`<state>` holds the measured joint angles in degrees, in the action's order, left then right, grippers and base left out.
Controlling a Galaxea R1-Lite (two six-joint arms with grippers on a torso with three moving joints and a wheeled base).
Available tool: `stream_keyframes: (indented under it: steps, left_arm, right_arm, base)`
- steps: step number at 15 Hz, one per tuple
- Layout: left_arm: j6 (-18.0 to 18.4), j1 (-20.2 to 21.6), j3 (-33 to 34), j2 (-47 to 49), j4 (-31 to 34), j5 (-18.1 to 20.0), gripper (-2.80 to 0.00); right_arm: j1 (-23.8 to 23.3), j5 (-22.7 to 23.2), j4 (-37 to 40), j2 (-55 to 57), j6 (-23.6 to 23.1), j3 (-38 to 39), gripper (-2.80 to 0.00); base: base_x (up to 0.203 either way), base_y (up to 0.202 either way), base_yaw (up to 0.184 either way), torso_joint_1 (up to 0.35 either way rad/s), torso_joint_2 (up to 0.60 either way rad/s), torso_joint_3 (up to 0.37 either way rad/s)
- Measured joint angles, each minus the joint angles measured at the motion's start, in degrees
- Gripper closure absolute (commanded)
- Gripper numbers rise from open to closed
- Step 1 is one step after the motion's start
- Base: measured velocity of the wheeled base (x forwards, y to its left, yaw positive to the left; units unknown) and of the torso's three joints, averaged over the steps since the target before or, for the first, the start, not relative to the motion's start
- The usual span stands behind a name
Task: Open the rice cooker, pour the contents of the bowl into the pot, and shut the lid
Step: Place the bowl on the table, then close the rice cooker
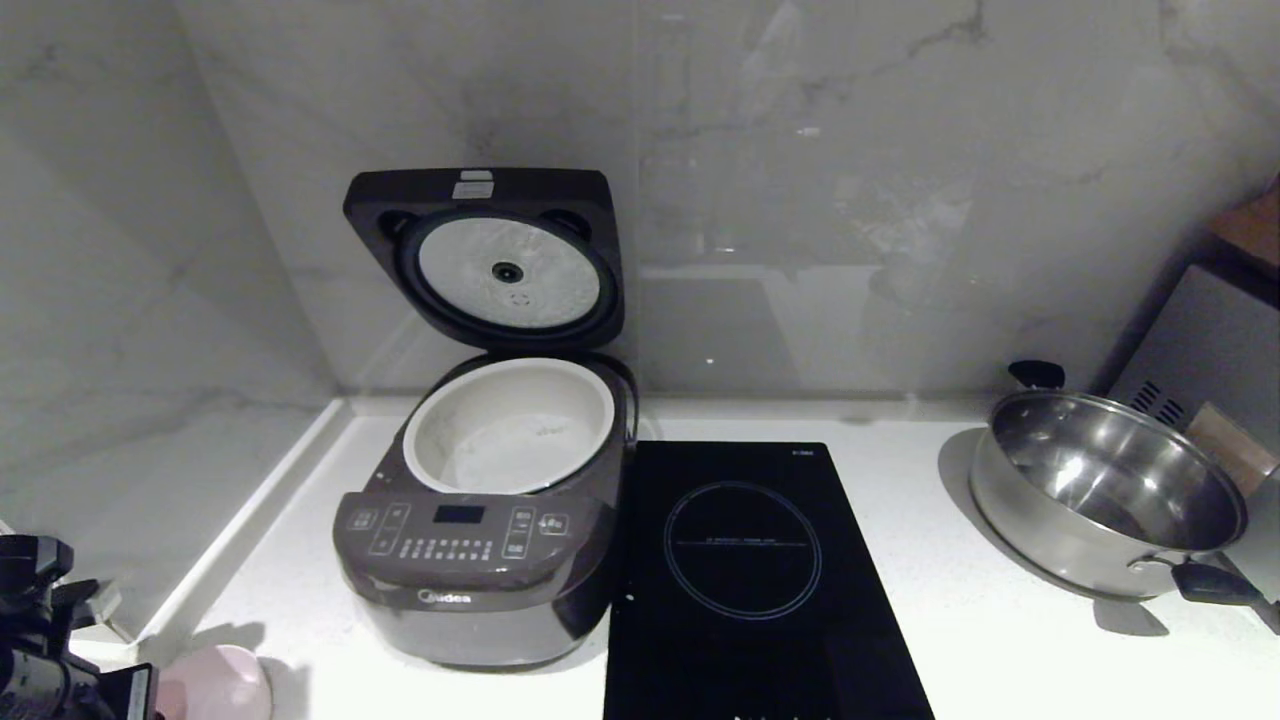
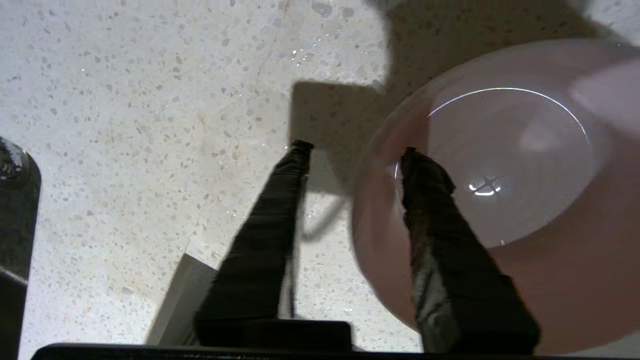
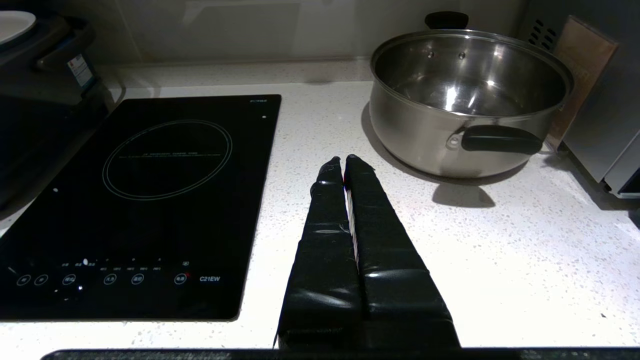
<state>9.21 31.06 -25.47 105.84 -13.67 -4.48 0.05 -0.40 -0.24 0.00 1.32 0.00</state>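
Note:
The dark grey-brown rice cooker stands at the back left of the counter. Its lid is swung up, and the silver-white inner plate faces me. The white pot sits uncovered inside. The small pink bowl rests on the counter in front of the cooker, at the lower left edge of the head view. My left gripper is open over the rim of the bowl, one finger inside and the other outside. My right gripper is shut on nothing, above the bare counter.
A black induction hob lies just right of the cooker. A shiny steel pan with black handles stands at the far right, beside a grey appliance. Marble walls close off the back and the left side.

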Motion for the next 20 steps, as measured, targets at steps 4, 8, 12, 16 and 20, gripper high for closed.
stream_keyframes:
  steps: [4, 8, 12, 16, 20]
  left_arm:
    - [-0.02, -0.19, -0.61, -1.66, 0.32, 0.51, -2.80]
    - [-0.73, -2.72, -1.79, -5.10, 0.77, 3.13, -2.80]
    - [-5.45, -7.75, -4.35, -6.53, 0.79, 4.13, -2.80]
    - [-12.60, -13.82, -10.88, -6.73, 3.03, 4.30, -2.80]
    - [-18.74, -17.97, -19.59, -6.78, 9.12, 3.93, 0.00]
  right_arm:
    - [-0.02, 0.01, 0.00, 0.00, -0.01, 0.00, 0.00]
    - [-0.02, -0.01, 0.02, 0.00, 0.00, 0.00, 0.00]
    - [-0.02, -0.04, 0.00, 0.00, 0.00, 0.00, 0.00]
    - [-0.02, -0.02, 0.00, 0.00, 0.00, 0.00, 0.00]
    - [0.00, -0.01, 0.00, 0.00, 0.01, 0.00, 0.00]
  base:
    - [0.000, 0.000, 0.000, 0.000, 0.00, 0.000]
    - [0.000, 0.000, 0.000, 0.000, 0.00, 0.000]
    - [0.000, 0.000, 0.000, 0.000, 0.00, 0.000]
    - [0.000, 0.000, 0.000, 0.000, 0.00, 0.000]
    - [0.000, 0.000, 0.000, 0.000, 0.00, 0.000]
